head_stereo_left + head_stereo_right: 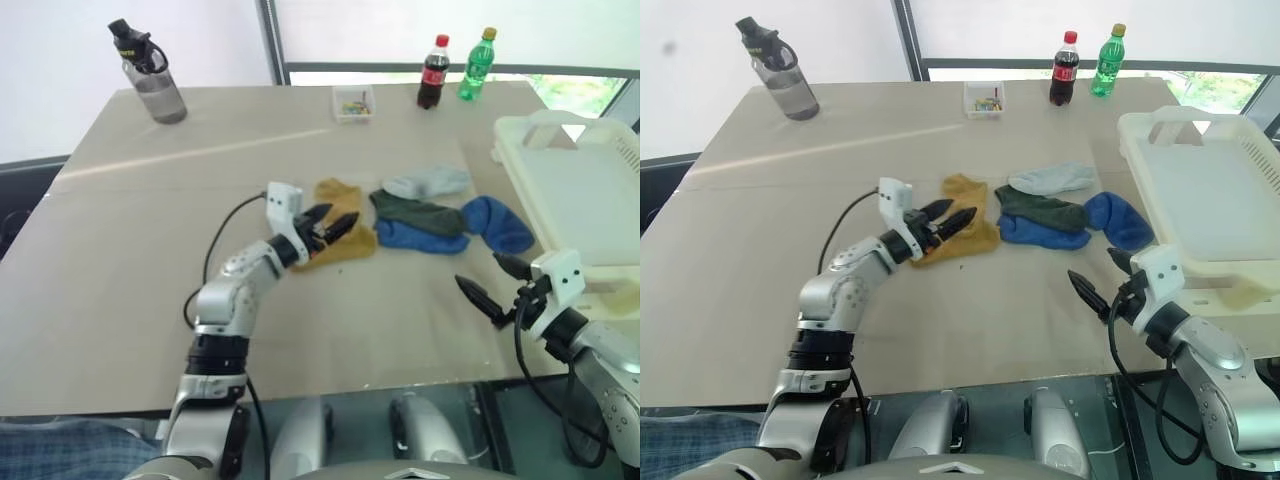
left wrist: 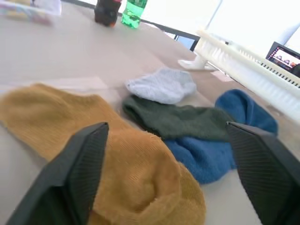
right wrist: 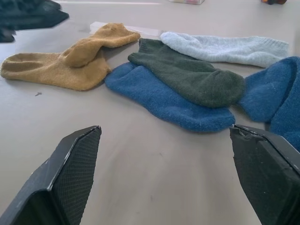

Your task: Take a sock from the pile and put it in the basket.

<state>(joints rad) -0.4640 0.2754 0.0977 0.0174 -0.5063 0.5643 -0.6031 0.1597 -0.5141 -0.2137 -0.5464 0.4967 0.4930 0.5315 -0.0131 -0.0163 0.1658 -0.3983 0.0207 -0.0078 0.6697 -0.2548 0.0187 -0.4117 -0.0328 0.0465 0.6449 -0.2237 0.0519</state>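
The mustard-yellow sock (image 1: 338, 194) lies flat on the table at the left end of the pile (image 1: 432, 218), which also holds blue, dark green and light grey socks. My left gripper (image 1: 335, 226) hovers over the sock's near part, open, one finger (image 2: 75, 173) on each side of the yellow fabric (image 2: 136, 183). My right gripper (image 1: 488, 278) stands open near the table's front right, pointing at the pile, with bare table between its fingers (image 3: 70, 178). The cream-white basket (image 1: 520, 135) stands at the right, beyond the blue sock (image 1: 500, 225).
At the back stand a grey water bottle (image 1: 152, 78) on the left, a small clear box (image 1: 353, 103) in the middle, and a cola bottle (image 1: 433, 72) and a green bottle (image 1: 477, 64). The table's front edge runs just before both arms.
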